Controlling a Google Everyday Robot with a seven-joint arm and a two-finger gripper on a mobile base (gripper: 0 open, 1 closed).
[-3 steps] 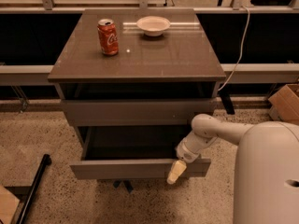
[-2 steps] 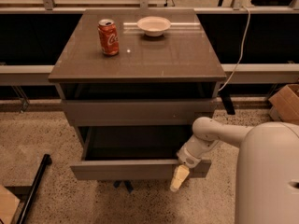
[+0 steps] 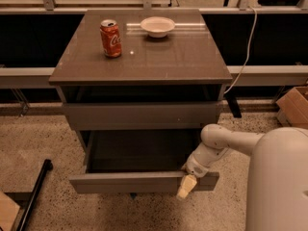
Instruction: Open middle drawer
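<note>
Camera view puts your gripper [image 3: 186, 186] nearest, on the right end of the middle drawer [image 3: 130, 182] front, below the counter's [image 3: 168, 61] front-right corner. You cannot tell whether it is clamped there. The drawer stands well out toward you, its panel running left to right. Its inside is dark and whatever lies under it is hidden. A bowl [image 3: 157, 26] sits near the far edge, a can nearer to you.

Cabinet [image 3: 144, 61]: grey-brown top. Middle drawer [image 3: 130, 182]: grey-brown front, dark grey interior. Can [image 3: 111, 38]: red, white lettering. Bowl [image 3: 157, 26]: white. Gripper [image 3: 186, 187], at the drawer front's right end: pale yellow. Arm [image 3: 226, 141]: off-white. Floor [image 3: 33, 138]: beige, speckled. Cable [image 3: 248, 37]: white.
</note>
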